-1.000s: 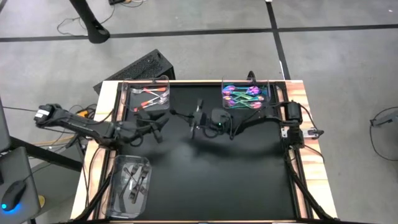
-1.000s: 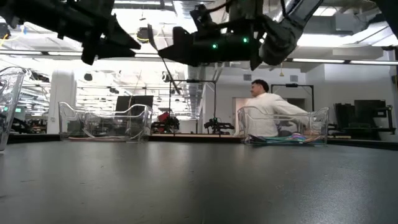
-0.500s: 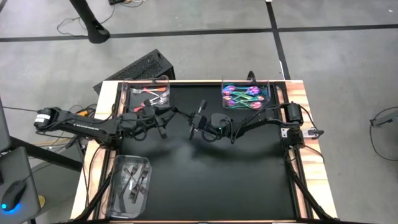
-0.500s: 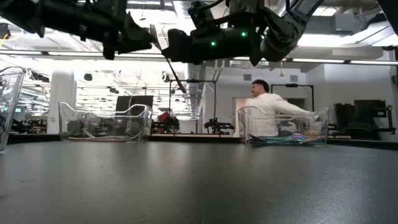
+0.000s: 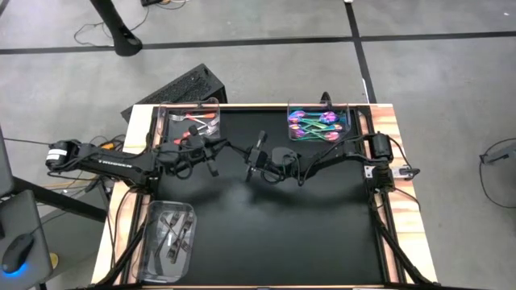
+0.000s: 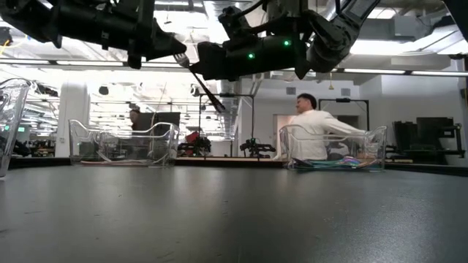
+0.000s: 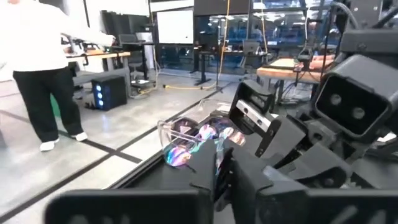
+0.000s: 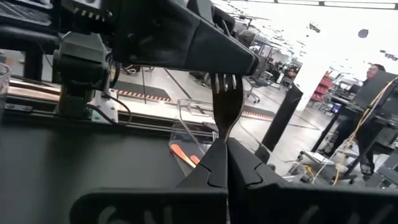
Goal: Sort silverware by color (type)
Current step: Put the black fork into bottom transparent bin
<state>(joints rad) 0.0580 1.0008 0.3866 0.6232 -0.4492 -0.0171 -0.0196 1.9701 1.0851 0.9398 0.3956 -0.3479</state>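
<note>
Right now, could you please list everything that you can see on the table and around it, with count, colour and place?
Fork: one, dark, upright between the right gripper's fingers, above the table's middle.
Iridescent silverware: several, purple-teal-pink, in the far right tray.
Coppery silverware: a few, orange-red, in the far left tray.
Dark silverware: several, black-grey, in the near left tray.
Clear trays: three, at the far left, far right and near left of the table.
Table: one, black top.
People: two, one in white and one in dark clothes, in the room beyond the table.
Left gripper: near the far left tray, close to the right gripper.
Right gripper: shut on the fork.
</note>
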